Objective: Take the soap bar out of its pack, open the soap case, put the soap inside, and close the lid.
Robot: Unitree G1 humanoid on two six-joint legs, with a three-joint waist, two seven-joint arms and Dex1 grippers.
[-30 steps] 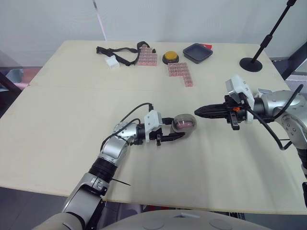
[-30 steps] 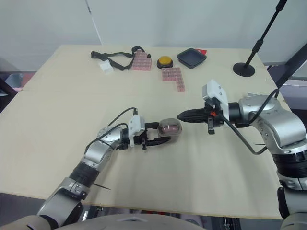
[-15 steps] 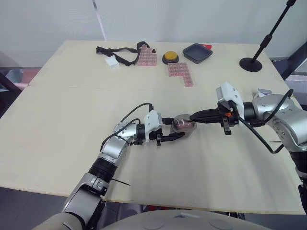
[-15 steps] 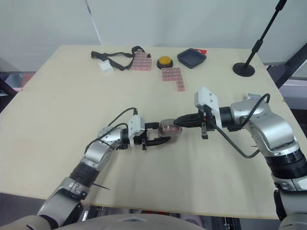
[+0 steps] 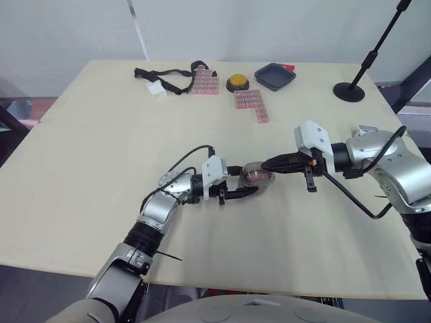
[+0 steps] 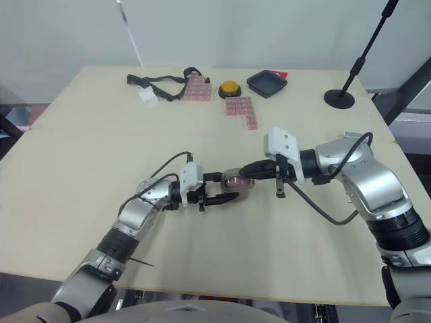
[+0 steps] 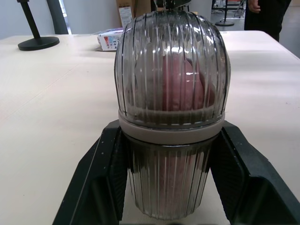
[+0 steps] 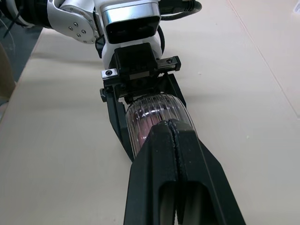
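Left gripper (image 5: 248, 180) clamps soap case (image 5: 258, 175) | right gripper (image 5: 267, 163) touches it | table (image 5: 81, 175) edges far

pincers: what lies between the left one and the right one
The soap case: the left pincer grips its sides, and the shut right pincer points at its domed end, as the left eye view shows.

Table (image 5: 87, 155): strap (image 5: 172, 73), button (image 5: 237, 82), tray (image 5: 275, 75)

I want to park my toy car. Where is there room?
Bare: the left of the table, beside the left gripper, and the near strip beside the right gripper. Crowded: the far edge, with strap, pink blocks, yellow button, black tray, stand base.
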